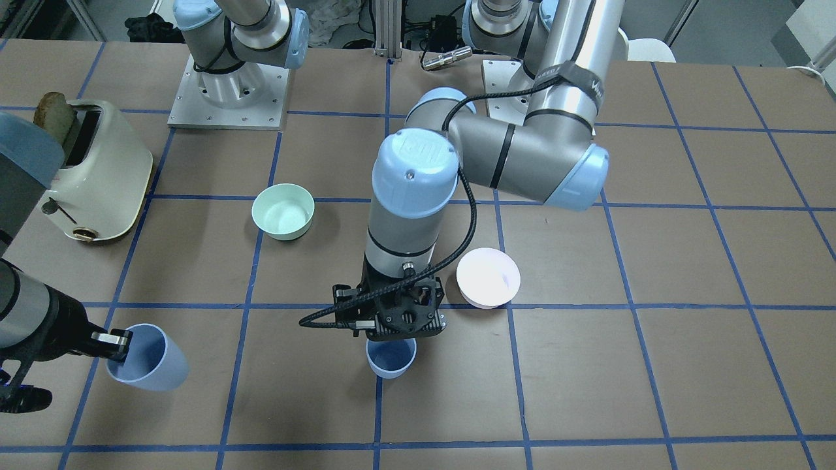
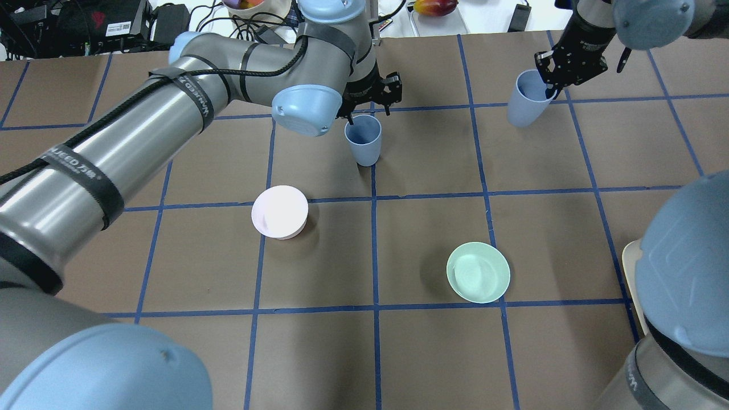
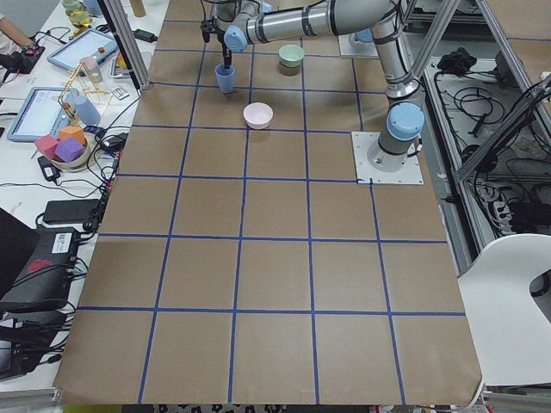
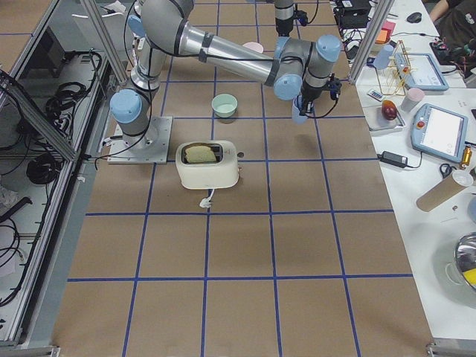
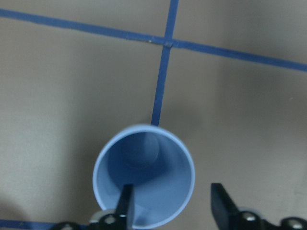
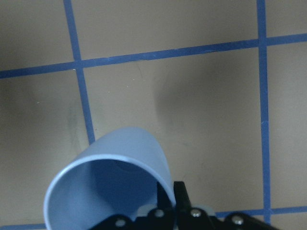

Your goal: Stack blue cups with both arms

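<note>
i see the left gripper [image 5: 170,203] with its fingers [image 5: 218,203] apart, above the upright pale blue plastic tumbler [image 5: 144,158], which stands on a blue tape line of the brown tabletop [image 1: 653,261]. the right gripper [image 1: 121,343] has its fingers clamped on the rim wall of the tilted pale blue plastic tumbler [image 1: 153,365], well apart from the upright one. a round mint-green bowl [image 2: 478,272] and a round pale pink bowl [image 2: 280,212] sit nearer the robot.

Mint bowl [image 1: 283,211]; pink bowl [image 1: 488,277], maybe inverted; toaster [image 1: 98,173].
</note>
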Robot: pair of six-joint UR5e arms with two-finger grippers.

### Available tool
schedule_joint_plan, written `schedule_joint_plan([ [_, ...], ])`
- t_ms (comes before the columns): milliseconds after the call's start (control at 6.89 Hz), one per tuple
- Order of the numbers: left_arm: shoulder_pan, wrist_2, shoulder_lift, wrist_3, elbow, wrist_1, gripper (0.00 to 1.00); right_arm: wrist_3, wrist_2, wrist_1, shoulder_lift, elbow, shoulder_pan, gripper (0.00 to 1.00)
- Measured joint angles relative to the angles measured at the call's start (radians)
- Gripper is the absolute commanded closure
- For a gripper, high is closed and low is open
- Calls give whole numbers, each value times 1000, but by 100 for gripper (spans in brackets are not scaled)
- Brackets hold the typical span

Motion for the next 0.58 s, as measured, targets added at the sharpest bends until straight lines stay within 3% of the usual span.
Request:
schedule_joint_plan([
  [290,67,-7,138,36,5,-176,0,190,14,93,-6,-94,129,100],
  [581,145,-3,282,138,-23,-384,0,407,44,111,-10,-123,282,100],
])
